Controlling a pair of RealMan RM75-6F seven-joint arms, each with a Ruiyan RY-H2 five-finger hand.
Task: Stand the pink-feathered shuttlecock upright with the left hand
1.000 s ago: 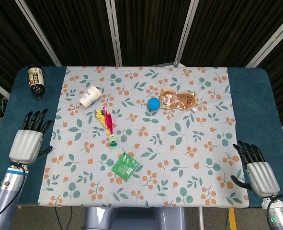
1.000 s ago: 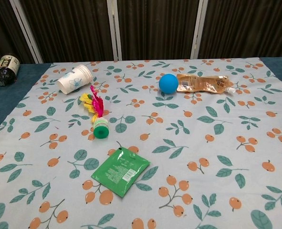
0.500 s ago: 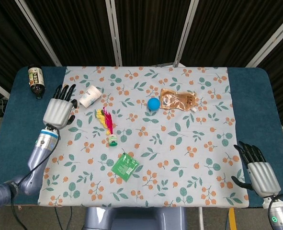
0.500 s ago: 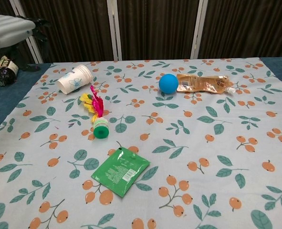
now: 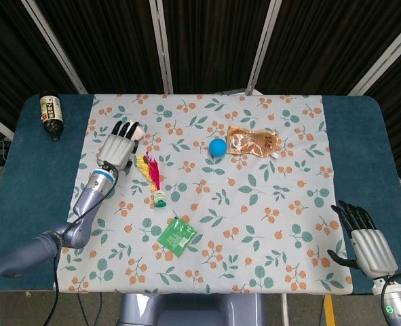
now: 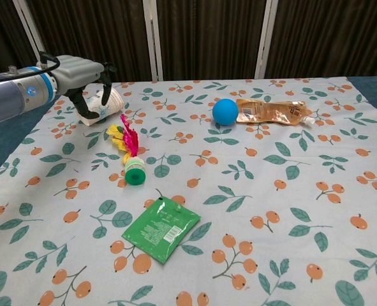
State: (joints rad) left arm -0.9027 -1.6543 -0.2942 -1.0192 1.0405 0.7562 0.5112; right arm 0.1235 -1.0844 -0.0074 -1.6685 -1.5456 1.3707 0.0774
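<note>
The shuttlecock (image 5: 155, 179) (image 6: 130, 155) lies on its side on the floral cloth, pink and yellow feathers pointing away, green base toward me. My left hand (image 5: 118, 146) (image 6: 81, 74) hovers open just left of and above its feathers, fingers closing around a tipped paper cup. It stands in front of the cup (image 6: 109, 102), hiding most of it. My right hand (image 5: 363, 239) hovers open at the table's near right corner, seen only in the head view.
A blue ball (image 5: 217, 147) and a brown pouch (image 5: 253, 142) lie at the back middle. A green packet (image 5: 178, 236) lies nearer me. A dark bottle (image 5: 51, 114) lies on the blue table (image 5: 24, 170) at the far left.
My left arm has swung right and forward from the table's left edge, and the hand now closes around the cup beside the shuttlecock's feathers. The right hand has stayed still.
</note>
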